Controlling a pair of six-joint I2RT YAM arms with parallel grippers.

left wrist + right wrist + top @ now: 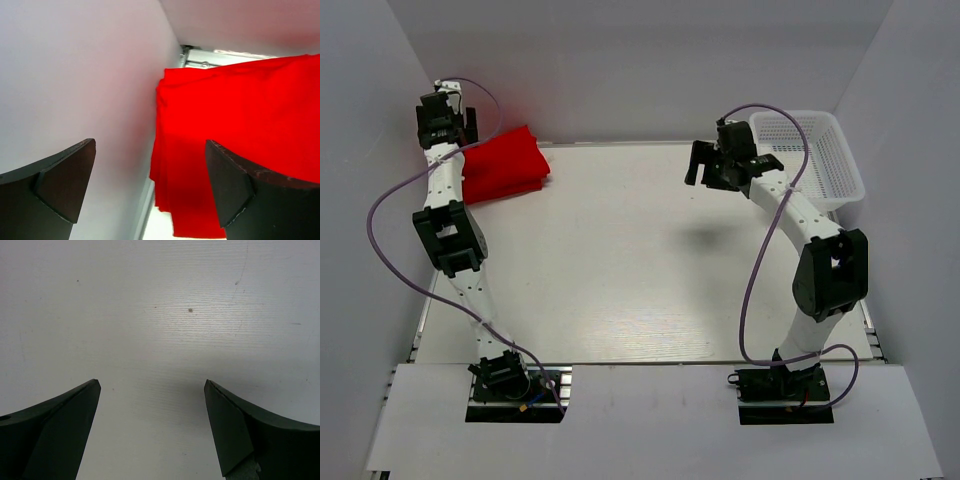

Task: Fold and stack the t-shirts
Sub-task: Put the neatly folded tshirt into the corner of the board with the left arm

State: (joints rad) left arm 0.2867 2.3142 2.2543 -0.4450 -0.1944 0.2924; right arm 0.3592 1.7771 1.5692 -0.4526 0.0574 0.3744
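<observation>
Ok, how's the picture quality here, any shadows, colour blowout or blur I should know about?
Top view: even, soft light, one faint blurred shadow on the table under the right hand. Left wrist view: the red t-shirts look oversaturated, their folds hard to read, and tint the wall beside them pink. Right wrist view: table grain is crisp, the near fingers dark and soft-edged.

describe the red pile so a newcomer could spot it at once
Find the white table and look to its far left corner. The folded t-shirts lie there, the only bright red thing; the white mesh basket sits at the far right.
</observation>
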